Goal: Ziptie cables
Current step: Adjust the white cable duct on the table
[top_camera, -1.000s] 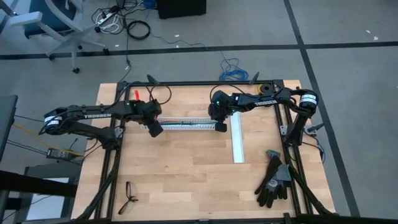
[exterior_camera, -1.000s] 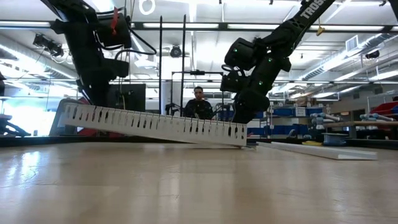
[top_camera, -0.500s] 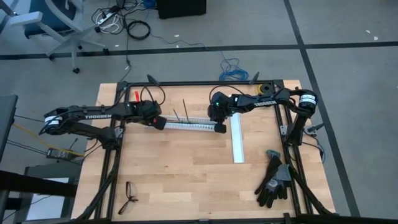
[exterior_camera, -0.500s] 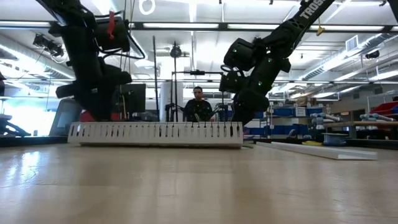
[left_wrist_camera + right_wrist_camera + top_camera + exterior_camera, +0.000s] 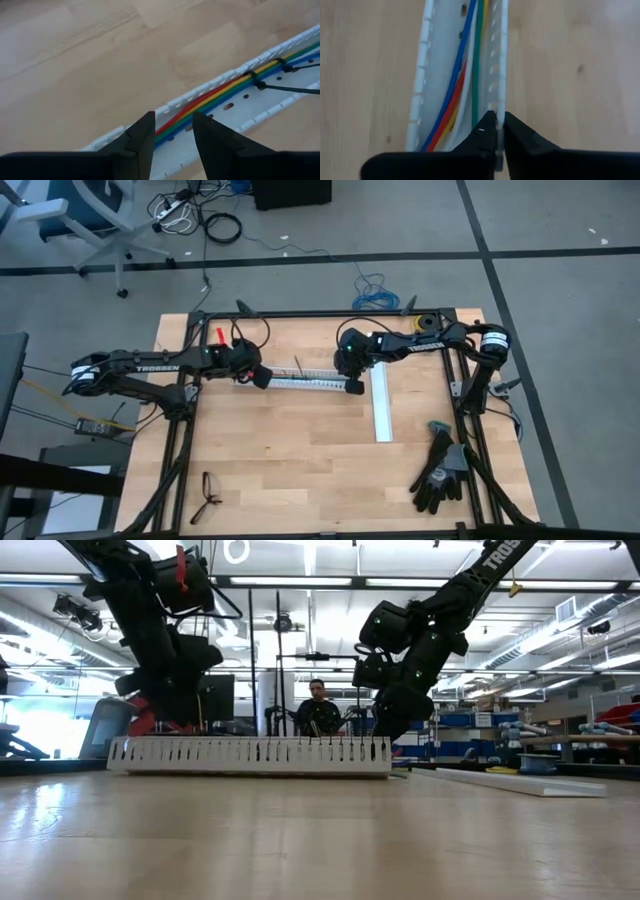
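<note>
A: At the back half of the pale wooden table (image 5: 300, 450), what lies between the two arms?

B: A long white slotted plastic channel (image 5: 305, 380), flat on the wood, running from the left gripper (image 5: 262, 376) across to the right gripper (image 5: 353, 385). From table height it stands level on the tabletop (image 5: 250, 755).

A: And the cables?

B: The bundle of thin red, green, blue, yellow and white cables (image 5: 220, 92) lies inside that channel, along its length. The left wrist view shows two thin black zip ties (image 5: 255, 80) cinched around the bundle, with a thin black tail trailing off each of them. In the right wrist view the wires (image 5: 470, 60) run loose side by side between the slotted walls.

A: What is the right claw doing?

B: Its two dark fingers (image 5: 517, 137) are pinched together on one slotted side wall of the channel, at the channel's right end.

A: And the left?

B: It hangs over the channel's left end with its fingers (image 5: 142, 137) spread partway, the cables showing in the gap between them; I cannot tell whether they touch anything.

A: Anything else on the table?

B: A second white channel (image 5: 382, 405) lies at a right angle near the right gripper, a pair of black and grey work gloves (image 5: 440, 470) sits at the right front corner, and black-framed glasses (image 5: 208, 495) at the left front.
</note>
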Robot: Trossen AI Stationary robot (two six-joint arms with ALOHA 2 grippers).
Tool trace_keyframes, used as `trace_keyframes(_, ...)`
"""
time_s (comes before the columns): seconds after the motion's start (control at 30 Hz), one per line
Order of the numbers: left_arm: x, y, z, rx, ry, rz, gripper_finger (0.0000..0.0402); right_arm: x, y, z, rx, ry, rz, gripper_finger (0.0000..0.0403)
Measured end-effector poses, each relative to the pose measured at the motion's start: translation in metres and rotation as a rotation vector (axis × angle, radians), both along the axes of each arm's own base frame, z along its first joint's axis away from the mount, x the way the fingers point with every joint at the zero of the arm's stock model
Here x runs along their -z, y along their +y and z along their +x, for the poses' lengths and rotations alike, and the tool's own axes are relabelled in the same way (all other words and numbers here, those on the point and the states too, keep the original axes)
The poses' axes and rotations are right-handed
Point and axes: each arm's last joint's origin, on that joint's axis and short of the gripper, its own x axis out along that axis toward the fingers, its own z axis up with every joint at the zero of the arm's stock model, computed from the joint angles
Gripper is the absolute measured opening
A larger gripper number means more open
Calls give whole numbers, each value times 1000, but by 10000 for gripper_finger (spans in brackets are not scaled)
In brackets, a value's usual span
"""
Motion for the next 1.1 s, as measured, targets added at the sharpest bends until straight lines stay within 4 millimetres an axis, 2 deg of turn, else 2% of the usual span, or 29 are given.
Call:
trace_keyframes(0.33,0,2,-1,26,53,79,143,-1,0,-2,27,21,-38,102)
trace_keyframes(0.43,-1,2,-2,38,79,121,143,-12,0,-6,62,19,-76,114)
trace_keyframes(0.53,-3,3,-2,72,93,151,142,-31,2,-14,98,-5,-92,116)
trace_keyframes(0.7,-6,2,-5,185,151,210,142,-66,8,-34,164,-46,-58,109)
trace_keyframes(0.8,-7,5,-6,232,187,239,142,-77,13,-43,214,-69,-24,91)
trace_keyframes(0.87,-6,6,-7,264,223,256,142,-76,20,-48,220,-71,-6,65)
trace_keyframes(0.97,-7,9,-8,316,258,284,135,-62,31,-53,222,-26,32,15)
trace_keyframes(1.1,-7,14,-10,312,273,288,90,-47,43,-58,280,12,80,12)
